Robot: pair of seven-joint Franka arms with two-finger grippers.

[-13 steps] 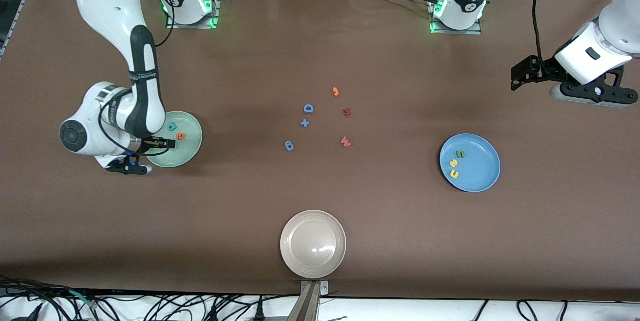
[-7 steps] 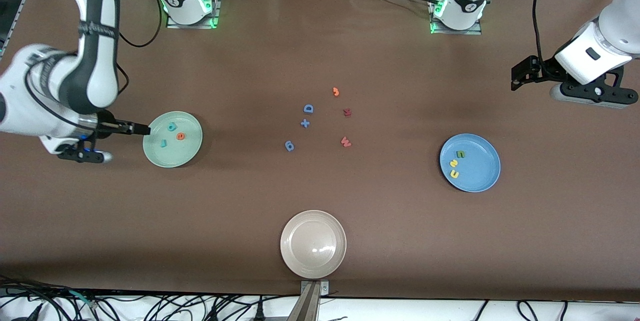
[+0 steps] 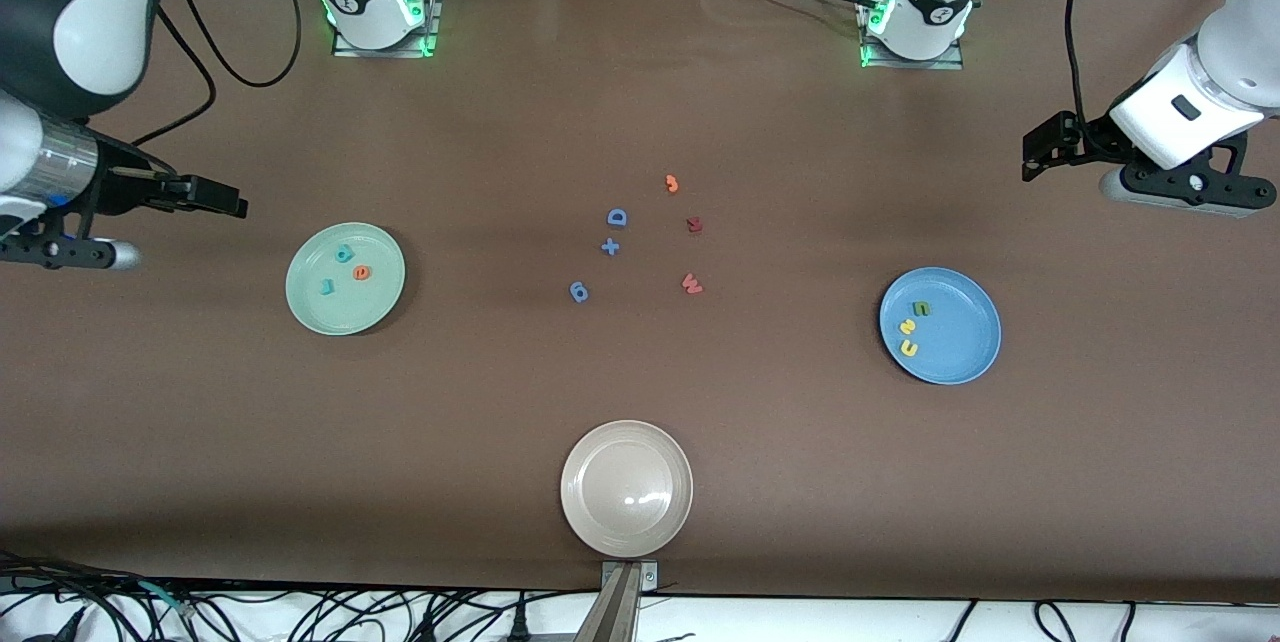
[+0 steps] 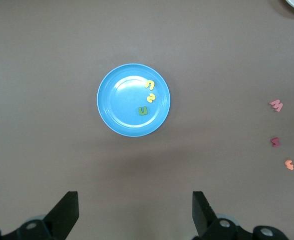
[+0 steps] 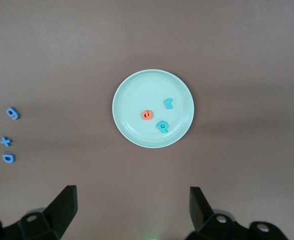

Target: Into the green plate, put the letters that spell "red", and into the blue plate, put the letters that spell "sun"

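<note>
Three letters in green plate (image 3: 300, 307): teal r (image 3: 326, 287), orange e (image 3: 361, 273), teal d (image 3: 345, 253), all lying flat, apart. Teal r long side runs front to back. Blue plate (image 3: 965, 347) holds green n (image 3: 920, 307), yellow s (image 3: 907, 327), yellow u (image 3: 909, 348) in line, running toward front camera.

Right gripper (image 3: 225, 198) spread wide, empty, up over bare worktop (image 3: 800, 482) beside green plate. Left gripper (image 3: 1040, 147) spread wide, empty; arm waits at its end.

Both words look done. Risk: arm swinging low could bump plate, spill letters. Blue D (image 3: 617, 217), pink w (image 3: 691, 284) must stay out.
</note>
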